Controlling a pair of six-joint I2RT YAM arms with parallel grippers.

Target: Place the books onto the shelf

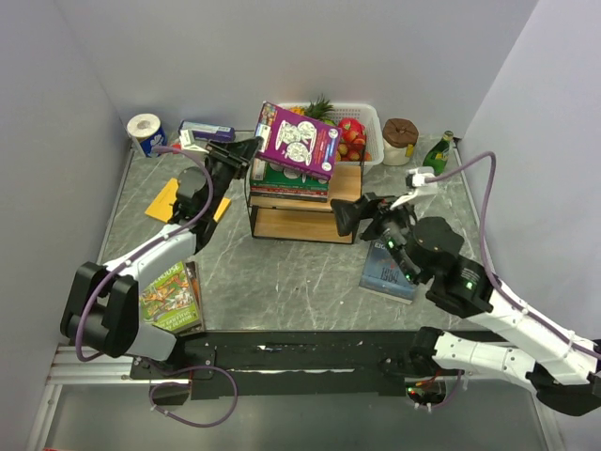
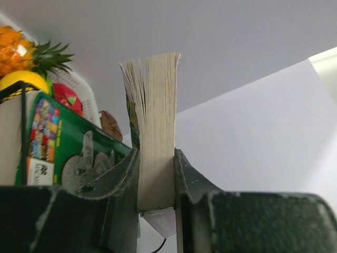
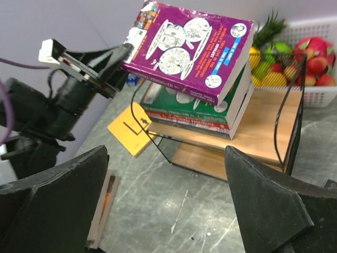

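Here, the left gripper (image 1: 249, 150) is clamped on one edge of one purple book (image 1: 299, 139), held tilted over a stack (image 3: 210, 118) on the top board of the shelf (image 1: 346, 185). The stack's top is a green book (image 3: 179, 99); the count below it cannot be told. The right gripper (image 1: 352, 214) hangs with jaws spread wide and empty just right of the shelf, with one dark blue book (image 1: 390, 268) below its wrist. Four books lie on the table (image 1: 300, 272): besides the blue one, one yellow book (image 1: 167, 199) sits beside the left forearm, and two lie stacked by that arm's base, the Treehouse book (image 1: 169, 299) uppermost.
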